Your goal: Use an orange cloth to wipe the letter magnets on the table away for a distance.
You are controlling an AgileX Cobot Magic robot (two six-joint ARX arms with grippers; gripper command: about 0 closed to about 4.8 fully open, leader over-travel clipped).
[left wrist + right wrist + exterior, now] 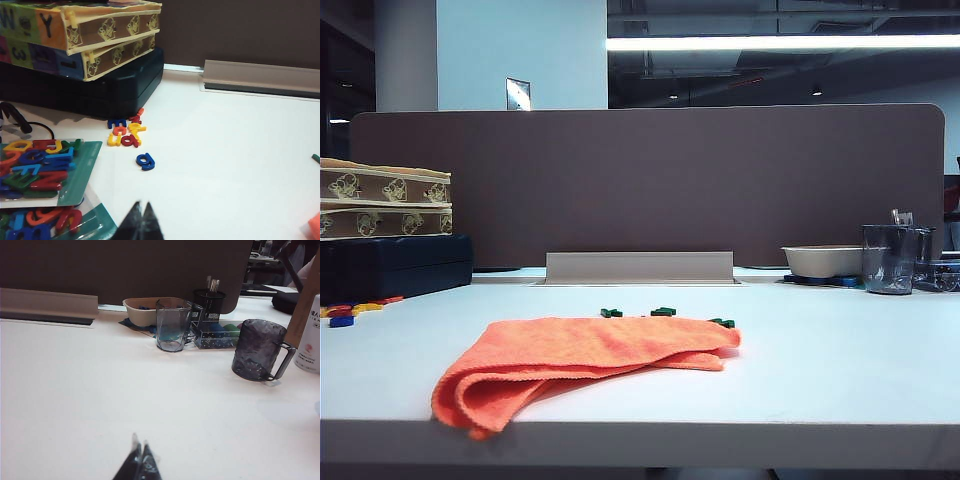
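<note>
The left gripper [141, 212] has its jaws pressed together, and nothing is between them. It hangs above the bare white tabletop [225, 165], near a single blue letter [145, 161]. The right gripper [139, 455] also has its jaws closed on nothing, and it hangs over an empty part of the tabletop, well apart from the clear glass mug [171, 325] and the dark mug [259, 350].

The orange cloth [582, 360] lies loosely folded near the front edge of the tabletop, between the two grippers' sides. Its long axis runs across the exterior view, from a thick folded end at the front left to a thinner corner at the back right. The dark green letter magnets [663, 312] lie just behind the cloth; one of them is beside its right corner, but I cannot tell if it touches.
</note>
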